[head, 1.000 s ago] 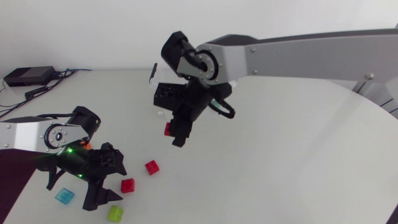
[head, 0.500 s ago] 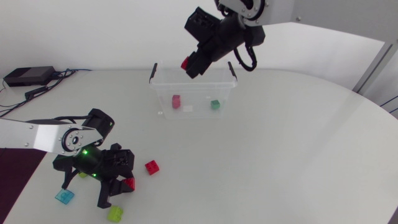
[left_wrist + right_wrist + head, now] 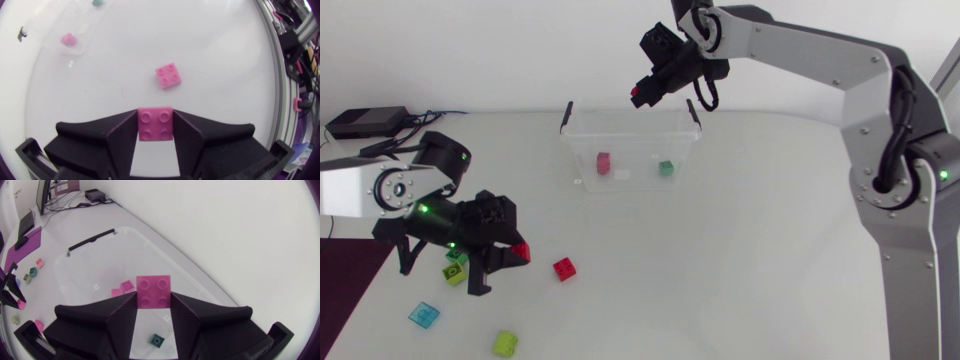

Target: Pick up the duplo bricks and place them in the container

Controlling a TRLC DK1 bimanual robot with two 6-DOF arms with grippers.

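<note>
My left gripper (image 3: 515, 253) hangs low over the table's left front, shut on a red brick (image 3: 522, 251). In the left wrist view that brick (image 3: 155, 123) sits clamped between both fingers. A second red brick (image 3: 564, 268) lies on the table just ahead of it (image 3: 168, 76). My right gripper (image 3: 645, 92) is raised over the back of the clear container (image 3: 635, 148), shut on another red brick (image 3: 636, 97). The right wrist view shows this brick (image 3: 154, 292) held above the container (image 3: 100, 260). A pink brick (image 3: 603, 162) and a green brick (image 3: 666, 168) lie inside.
Loose bricks lie by my left arm: a light blue one (image 3: 422, 314), a yellow-green one (image 3: 505, 343) and a lime one (image 3: 455, 272). A black box (image 3: 365, 122) with cables sits at the back left. The container's black handles (image 3: 566, 115) stick up at its ends.
My left gripper shut on a red brick and lifted it off the table. My right arm carried its red brick up and back over the container.
</note>
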